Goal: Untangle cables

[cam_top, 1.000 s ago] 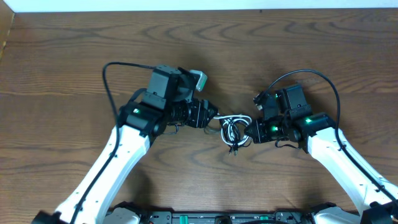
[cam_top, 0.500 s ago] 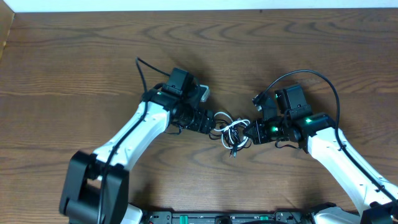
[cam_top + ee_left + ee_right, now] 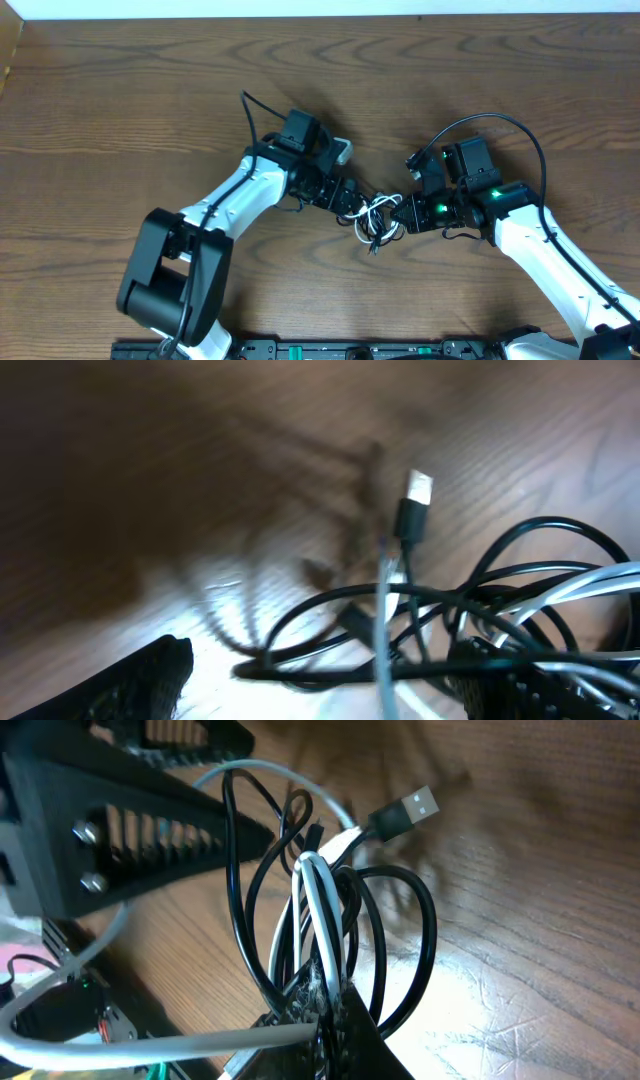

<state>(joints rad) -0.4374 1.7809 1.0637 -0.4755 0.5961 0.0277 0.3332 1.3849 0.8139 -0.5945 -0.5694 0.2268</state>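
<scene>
Near the middle of the table (image 3: 120, 80), a bit toward my edge, the cables (image 3: 372, 214) sit as one small knot btwn my two grippers. My right gripper (image 3: 322, 1012) is clamped tight on the bundle. The white cord (image 3: 318, 910), doubled up, and the black cord (image 3: 400, 950) loops both run down into the pinch, w/ a plug (image 3: 405, 812) sticking out free above. My left gripper (image 3: 335, 670) is spread wide, fingers (image 3: 150, 675) either side of the black loops. Strands cross the gap, but it's not gripping anything as far as I can tell.

Step, I'd say: anchor + pick. Right holds the knot, left lines up on a strand to draw out. Task looks early: cords fully wound together, nothing separated.

Next move needs left to close on a single strand only, pref. near the free plug end, not 2 or 3 loops at once. Then pull toward the left edge w/ right holding firm. Risks: grabbing a loop that tightens the knot, or the thin cord slipping out. Slow pull, check that loops open.
</scene>
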